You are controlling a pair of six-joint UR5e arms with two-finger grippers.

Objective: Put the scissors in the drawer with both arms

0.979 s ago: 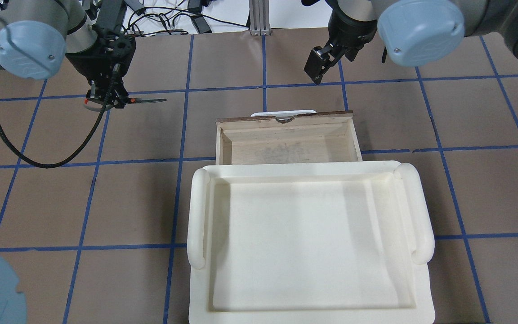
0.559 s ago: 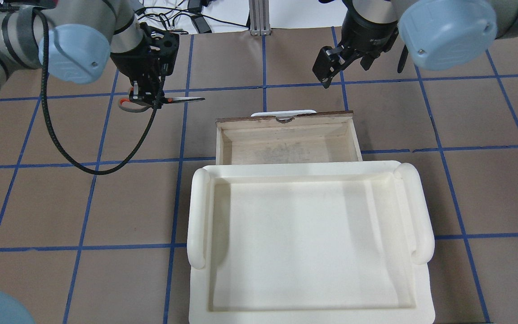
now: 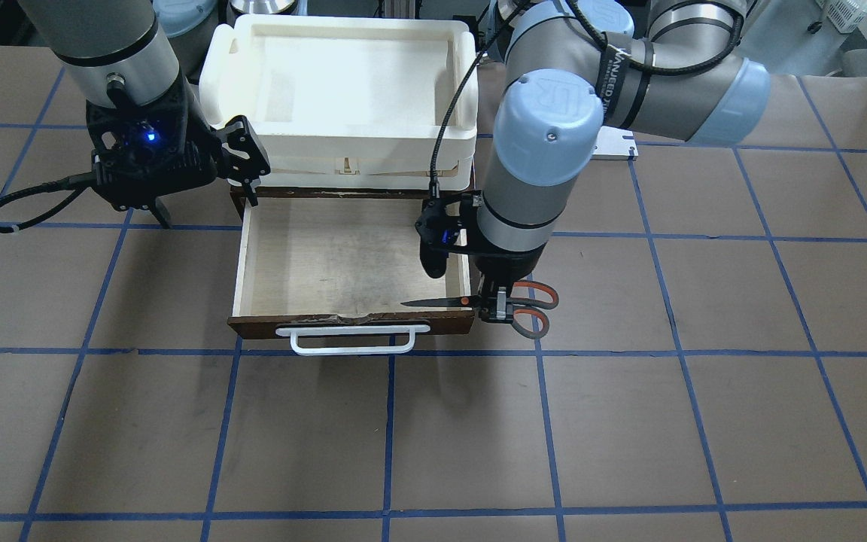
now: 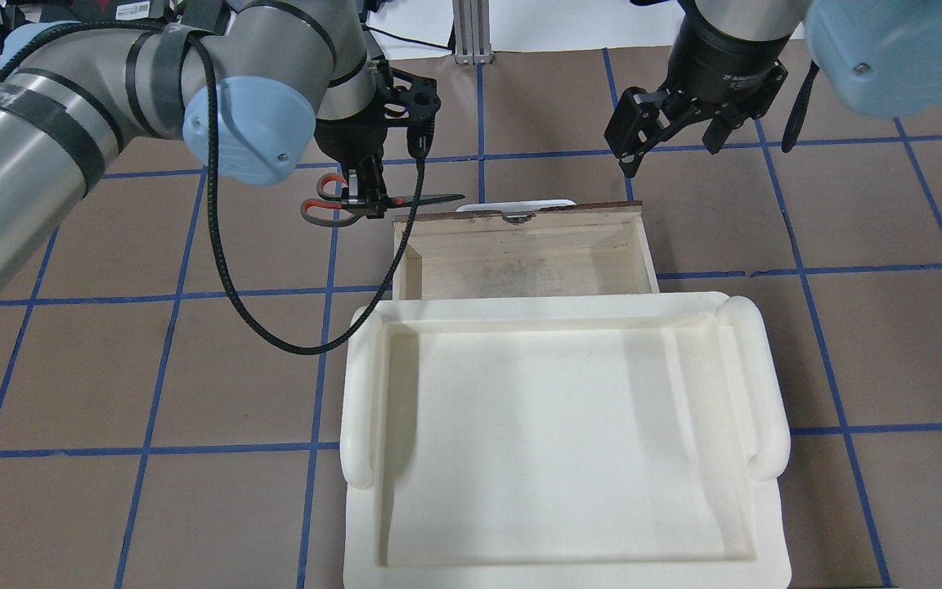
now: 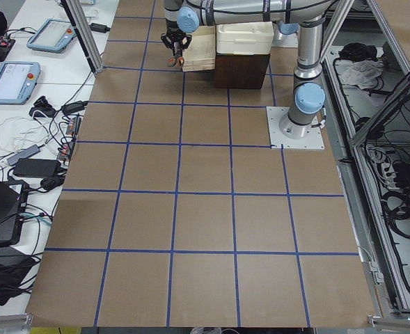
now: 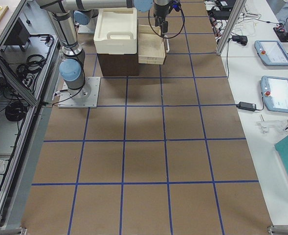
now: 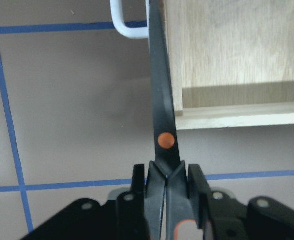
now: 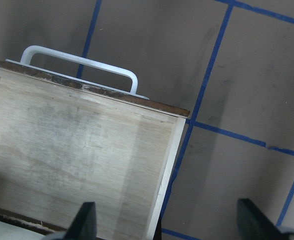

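**Scissors**: judged light and rigid. The closed blades are smooth dark metal and probably slippery, so the best hold is just behind the orange pivot. The left pincer is clamped there. The scissors hang level above the bench, blades over the handle-side corner of the open drawer, grey loops outside it. The drawer floor is pale, flat plywood. The right pincer is spread and empty.

Brown table top with blue tape grid lines, white side bench, 2 tablet pendants, loose cables, aluminium frame post
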